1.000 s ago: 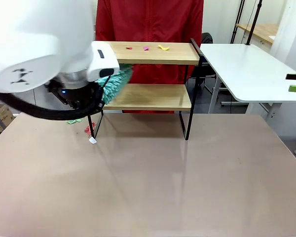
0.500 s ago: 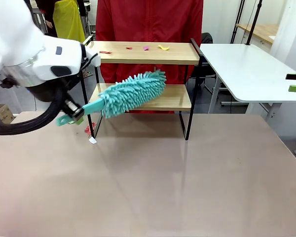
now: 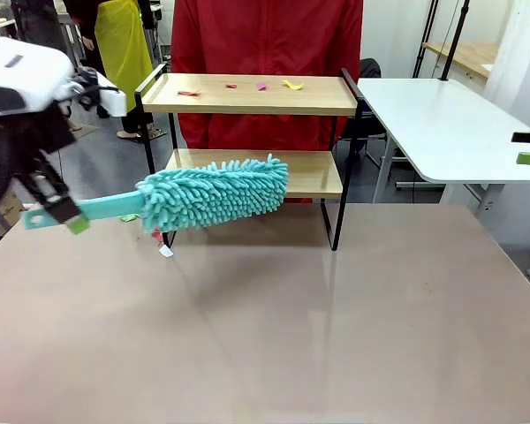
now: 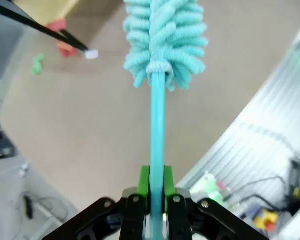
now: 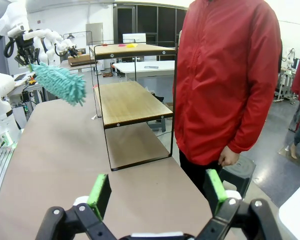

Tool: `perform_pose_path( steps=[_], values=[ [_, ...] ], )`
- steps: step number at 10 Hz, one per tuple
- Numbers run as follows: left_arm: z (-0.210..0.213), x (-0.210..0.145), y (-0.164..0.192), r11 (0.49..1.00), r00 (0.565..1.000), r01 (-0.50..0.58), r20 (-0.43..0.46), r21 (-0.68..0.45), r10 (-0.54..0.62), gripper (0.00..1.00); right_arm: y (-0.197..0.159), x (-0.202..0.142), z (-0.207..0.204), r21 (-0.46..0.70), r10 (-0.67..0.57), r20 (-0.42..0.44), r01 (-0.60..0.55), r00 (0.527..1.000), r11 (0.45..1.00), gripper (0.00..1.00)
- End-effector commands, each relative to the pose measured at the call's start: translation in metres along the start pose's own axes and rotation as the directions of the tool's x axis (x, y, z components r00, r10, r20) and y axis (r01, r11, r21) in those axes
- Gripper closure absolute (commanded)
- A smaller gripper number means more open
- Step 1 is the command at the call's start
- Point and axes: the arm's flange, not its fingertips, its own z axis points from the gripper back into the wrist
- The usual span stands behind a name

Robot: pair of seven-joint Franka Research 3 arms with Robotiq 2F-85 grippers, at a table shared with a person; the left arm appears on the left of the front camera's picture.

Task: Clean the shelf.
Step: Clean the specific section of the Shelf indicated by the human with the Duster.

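The left gripper is seen clamped shut on the turquoise handle of one fluffy duster, whose head is held in front of the lower board. The right gripper is spread wide, nothing held. The shelf is set at the table's far side, before a person in red. Two boards are counted. Four paper scraps are seen on the top one, and three loose bits are spotted on the table by a shelf foot.

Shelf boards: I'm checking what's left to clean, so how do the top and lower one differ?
The top board carries red, pink and yellow scraps; the lower board looks bare. In the front view the teal duster covers the lower board's left end; the top board shows whole. Both are light wood in one black frame.
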Motion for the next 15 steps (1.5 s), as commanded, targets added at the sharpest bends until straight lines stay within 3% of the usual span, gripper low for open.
perform_pose_path(
  steps=[1, 2, 5, 7, 10, 12, 15],
  values=[
    [0.025, -0.009, 0.008, 0.995, 0.995, 0.039, -0.088, -0.097, -0.048, 0.87, 0.001, 0.002, -0.001, 0.001, 0.003, 0.001, -0.003, 1.000, 1.000, 0.00],
    [0.039, -0.016, 0.007, 0.997, 0.988, -0.012, -0.152, -0.074, 0.001, 0.87, 0.001, 0.002, -0.001, 0.001, 0.003, 0.001, -0.003, 1.000, 1.000, 0.00],
    [0.067, -0.047, -0.001, 0.999, 0.950, -0.032, -0.311, -0.011, 0.027, 0.87, 0.001, 0.002, -0.001, 0.001, 0.003, 0.001, -0.003, 1.000, 1.000, 0.00],
    [0.080, -0.065, -0.005, 0.999, 0.873, -0.021, -0.487, -0.037, 0.000, 0.87, 0.001, 0.002, -0.001, 0.001, 0.003, 0.001, -0.003, 1.000, 1.000, 0.00],
    [0.110, -0.076, -0.003, 0.998, 0.770, 0.012, -0.637, -0.057, -0.045, 0.87, 0.001, 0.002, -0.001, 0.001, 0.003, 0.001, -0.003, 1.000, 1.000, 0.00],
    [0.116, -0.075, 0.005, 0.998, 0.745, 0.025, -0.665, -0.066, -0.062, 0.87, 0.001, 0.002, -0.001, 0.001, 0.003, 0.001, -0.003, 1.000, 1.000, 0.00],
    [0.101, -0.076, -0.004, 0.998, 0.763, -0.014, -0.646, -0.059, -0.027, 0.87, 0.001, 0.002, -0.001, 0.001, 0.003, 0.001, -0.003, 1.000, 1.000, 0.00]
  ],
)
